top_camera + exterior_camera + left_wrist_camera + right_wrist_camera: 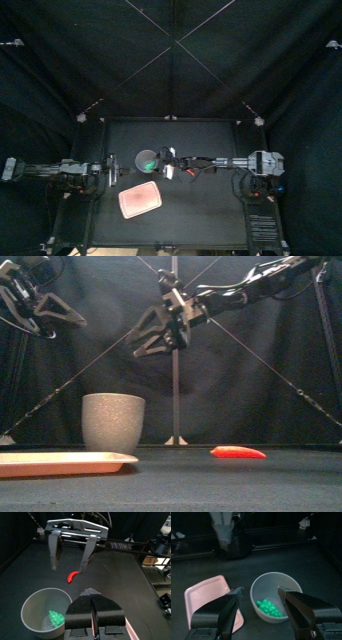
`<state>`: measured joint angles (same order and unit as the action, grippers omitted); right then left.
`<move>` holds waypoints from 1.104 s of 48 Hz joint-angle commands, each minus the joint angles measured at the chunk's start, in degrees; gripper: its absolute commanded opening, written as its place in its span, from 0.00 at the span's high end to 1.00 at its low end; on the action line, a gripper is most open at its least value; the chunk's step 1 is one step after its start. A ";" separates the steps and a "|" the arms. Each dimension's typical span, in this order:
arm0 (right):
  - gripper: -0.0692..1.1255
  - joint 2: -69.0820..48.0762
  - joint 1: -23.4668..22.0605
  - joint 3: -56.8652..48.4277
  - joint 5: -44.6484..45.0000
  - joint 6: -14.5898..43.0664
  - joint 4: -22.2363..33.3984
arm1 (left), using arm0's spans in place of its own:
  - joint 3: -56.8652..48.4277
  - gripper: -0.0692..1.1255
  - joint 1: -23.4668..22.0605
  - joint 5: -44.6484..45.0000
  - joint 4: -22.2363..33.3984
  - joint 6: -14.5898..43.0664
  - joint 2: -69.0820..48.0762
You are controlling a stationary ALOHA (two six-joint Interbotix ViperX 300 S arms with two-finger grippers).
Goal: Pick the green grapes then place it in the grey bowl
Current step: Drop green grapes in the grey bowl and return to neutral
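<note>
green grapes (270, 607) inside grey bowl (271, 581)

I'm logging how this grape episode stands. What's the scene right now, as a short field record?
green grapes: inside the grey cup
right gripper: open, empty, above the cup
left gripper: shut, empty, raised at the table's left side
pink tray: flat on the table, in front of the cup
red toy: lying on the table to the right of the cup, apart from it
task status: grapes appear placed
</note>
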<state>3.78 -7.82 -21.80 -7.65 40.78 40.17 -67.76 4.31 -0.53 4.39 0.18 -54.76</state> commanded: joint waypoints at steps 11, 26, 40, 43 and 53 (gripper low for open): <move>0.16 -16.26 2.29 -16.26 -4.13 0.62 -1.85 | 0.44 0.86 0.09 -2.99 -3.25 0.26 0.18; 0.16 -27.77 2.72 -28.74 -13.36 -0.26 -5.98 | 0.09 0.86 0.44 -3.69 -4.39 0.09 0.18; 0.16 -29.79 2.02 -31.82 -16.26 -0.18 -3.08 | -1.05 0.86 1.05 -3.78 -2.81 0.00 0.09; 0.16 -29.71 2.02 -31.90 -16.26 -0.18 -3.08 | -1.14 0.86 1.14 -3.78 -2.55 0.00 -0.09; 0.16 -29.71 1.93 -31.99 -16.26 -0.18 -3.08 | -1.05 0.86 1.41 -3.78 -2.55 0.00 -0.26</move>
<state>-24.96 -5.63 -54.32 -23.55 40.52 37.18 -69.70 5.45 -3.78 1.67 0.18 -55.02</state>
